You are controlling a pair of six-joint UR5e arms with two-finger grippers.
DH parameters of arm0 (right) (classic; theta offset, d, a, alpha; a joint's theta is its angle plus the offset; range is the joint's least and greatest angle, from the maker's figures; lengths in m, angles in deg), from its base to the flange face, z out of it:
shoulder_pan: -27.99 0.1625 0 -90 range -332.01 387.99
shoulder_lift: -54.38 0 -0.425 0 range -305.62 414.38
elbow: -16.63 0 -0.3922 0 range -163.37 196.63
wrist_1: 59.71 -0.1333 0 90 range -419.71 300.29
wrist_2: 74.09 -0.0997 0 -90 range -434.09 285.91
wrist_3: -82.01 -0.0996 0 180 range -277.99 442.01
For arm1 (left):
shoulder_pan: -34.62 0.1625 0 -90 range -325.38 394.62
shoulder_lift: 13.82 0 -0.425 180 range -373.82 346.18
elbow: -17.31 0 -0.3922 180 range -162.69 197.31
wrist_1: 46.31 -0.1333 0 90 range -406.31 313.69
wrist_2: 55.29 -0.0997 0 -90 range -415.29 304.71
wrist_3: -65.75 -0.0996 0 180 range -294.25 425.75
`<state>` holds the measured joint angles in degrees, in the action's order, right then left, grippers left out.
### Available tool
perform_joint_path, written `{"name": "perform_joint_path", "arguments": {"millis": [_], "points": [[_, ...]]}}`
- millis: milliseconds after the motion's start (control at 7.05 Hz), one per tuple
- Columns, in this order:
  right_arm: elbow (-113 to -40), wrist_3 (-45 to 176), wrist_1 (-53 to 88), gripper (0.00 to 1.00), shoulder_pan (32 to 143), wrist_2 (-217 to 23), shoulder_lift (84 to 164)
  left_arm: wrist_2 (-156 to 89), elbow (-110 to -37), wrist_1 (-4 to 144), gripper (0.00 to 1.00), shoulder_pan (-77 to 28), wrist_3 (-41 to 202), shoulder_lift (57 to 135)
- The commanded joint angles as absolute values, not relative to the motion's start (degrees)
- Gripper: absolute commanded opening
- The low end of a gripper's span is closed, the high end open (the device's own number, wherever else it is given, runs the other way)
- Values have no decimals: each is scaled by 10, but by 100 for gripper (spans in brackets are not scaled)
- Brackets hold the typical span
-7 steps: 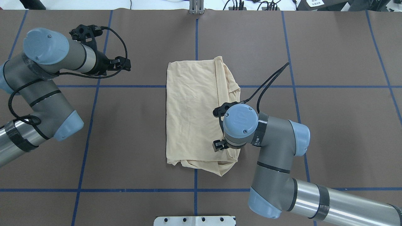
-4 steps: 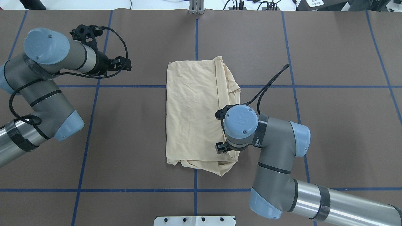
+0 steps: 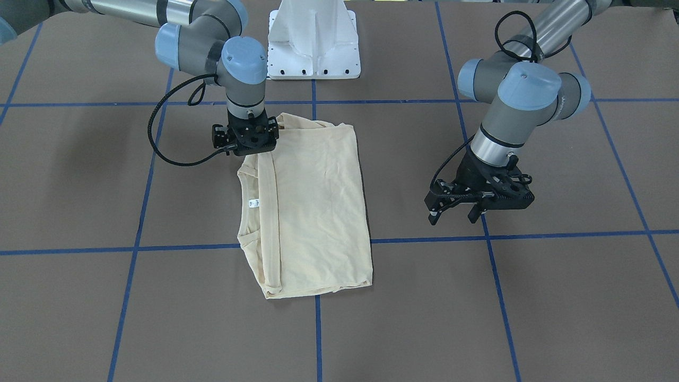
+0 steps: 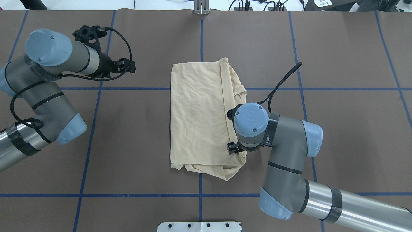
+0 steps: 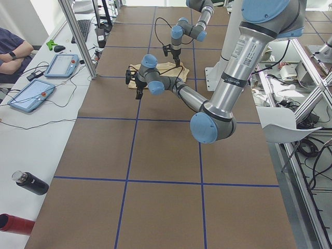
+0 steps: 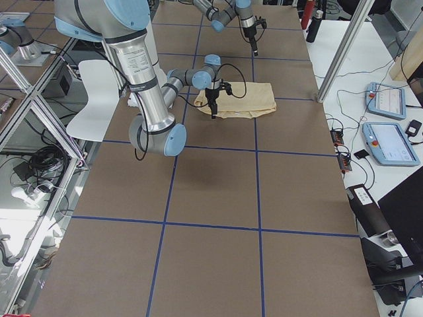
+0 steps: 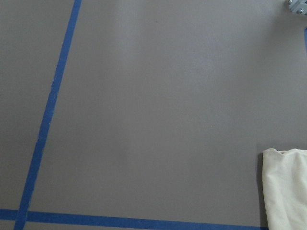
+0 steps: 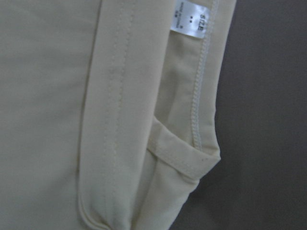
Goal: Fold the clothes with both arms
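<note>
The cream-yellow shirt (image 4: 196, 112) lies folded into a flat rectangle at the table's middle. It also shows in the front view (image 3: 313, 201). Its print is hidden. The neck opening and white label (image 3: 253, 202) lie along its edge on my right side; the right wrist view shows the label (image 8: 191, 19) close up. My right gripper (image 3: 249, 151) points down just over that edge near the shirt's near corner. Its jaws are open. My left gripper (image 3: 453, 215) is open and empty, off to the shirt's left over bare table.
The white pedestal base (image 3: 313, 42) stands at the table's near edge. Blue tape lines (image 4: 201, 42) grid the brown table cover. A metal post (image 5: 78, 36), tablets (image 5: 62, 65) and a black bottle (image 5: 31, 182) sit on the operators' side.
My right wrist has shifted slightly to the right above the shirt's right edge. The shirt has not moved. The left arm is nearly still.
</note>
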<state>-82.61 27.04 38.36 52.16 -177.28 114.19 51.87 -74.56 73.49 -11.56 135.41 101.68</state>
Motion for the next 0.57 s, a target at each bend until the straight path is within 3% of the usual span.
{"name": "perform_joint_path", "arguments": {"millis": [0,426], "points": [[-834,271,386,100,531,-1778,1164,519,-744,735,100,-115,1356,1017],[-867,284,410,100,540,-1779,1182,519,-743,735,100,-114,1355,1017]]}}
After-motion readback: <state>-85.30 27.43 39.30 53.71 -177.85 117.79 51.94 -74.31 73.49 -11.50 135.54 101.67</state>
